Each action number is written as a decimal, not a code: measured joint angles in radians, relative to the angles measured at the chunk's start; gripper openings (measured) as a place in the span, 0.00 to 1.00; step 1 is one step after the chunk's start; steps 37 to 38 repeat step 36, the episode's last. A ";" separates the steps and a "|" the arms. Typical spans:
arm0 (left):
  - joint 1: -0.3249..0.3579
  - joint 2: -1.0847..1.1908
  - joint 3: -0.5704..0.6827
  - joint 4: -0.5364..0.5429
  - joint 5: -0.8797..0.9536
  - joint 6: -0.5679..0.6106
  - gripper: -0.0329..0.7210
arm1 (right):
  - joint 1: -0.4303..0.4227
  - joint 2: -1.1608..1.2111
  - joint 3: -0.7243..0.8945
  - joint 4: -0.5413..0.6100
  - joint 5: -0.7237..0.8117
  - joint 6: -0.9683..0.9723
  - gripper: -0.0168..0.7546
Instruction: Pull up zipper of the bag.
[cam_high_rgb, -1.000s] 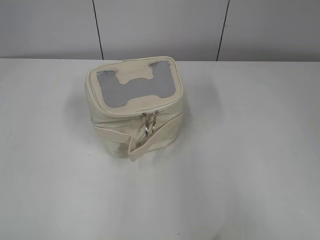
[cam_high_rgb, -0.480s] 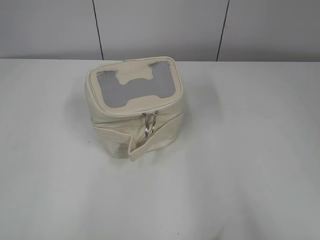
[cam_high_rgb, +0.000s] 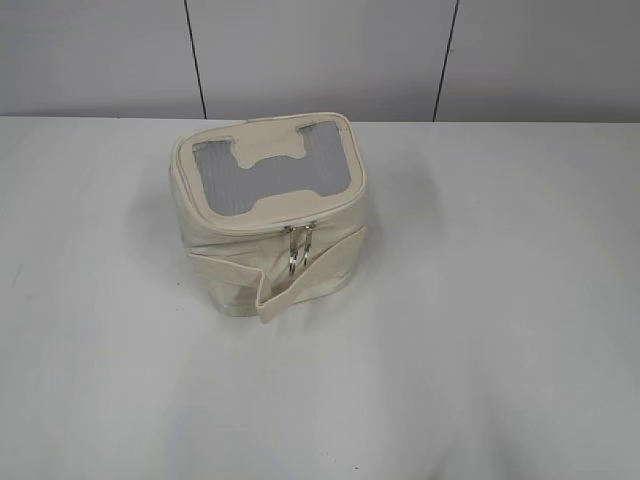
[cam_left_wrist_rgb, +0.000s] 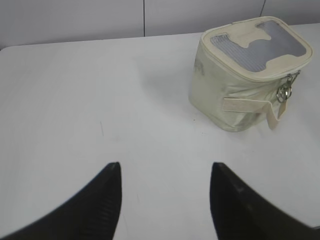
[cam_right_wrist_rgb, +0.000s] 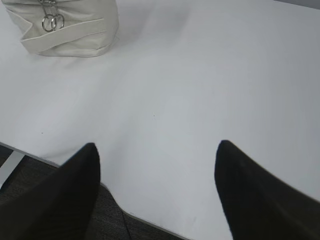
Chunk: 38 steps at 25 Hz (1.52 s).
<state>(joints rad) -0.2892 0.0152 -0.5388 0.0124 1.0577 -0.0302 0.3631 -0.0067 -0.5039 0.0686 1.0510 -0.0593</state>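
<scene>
The small boxy cream bag (cam_high_rgb: 240, 265) stands on the white table, left of centre, with its grey mesh lid and cream bone-shaped patch on top. Its zipper (cam_high_rgb: 260, 228) runs round the lid rim, and two silver ring pulls (cam_high_rgb: 298, 248) hang together at the front. The bag also shows in the left wrist view (cam_left_wrist_rgb: 220, 95) at upper right, with the pulls (cam_left_wrist_rgb: 285, 91) on its right side, and in the right wrist view (cam_right_wrist_rgb: 75, 30) at upper left. My left gripper (cam_left_wrist_rgb: 165, 165) is open, well short of the bag. My right gripper (cam_right_wrist_rgb: 157, 145) is open above the table's near edge.
A cream strap (cam_high_rgb: 275, 300) hangs loose off the bag's front. The table's front edge (cam_right_wrist_rgb: 140, 217) lies under my right gripper, with dark floor below. A grey panelled wall (cam_high_rgb: 320, 50) stands behind the table. Neither arm shows in the exterior view.
</scene>
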 joint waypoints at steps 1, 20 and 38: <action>0.000 0.000 0.000 0.000 0.000 0.000 0.61 | 0.000 0.000 0.000 0.000 0.000 0.001 0.74; 0.194 -0.022 0.000 -0.001 -0.006 0.000 0.61 | -0.216 0.000 0.005 0.003 -0.003 0.001 0.74; 0.194 -0.022 0.000 -0.001 -0.006 0.000 0.61 | -0.216 0.000 0.005 0.003 -0.003 0.002 0.74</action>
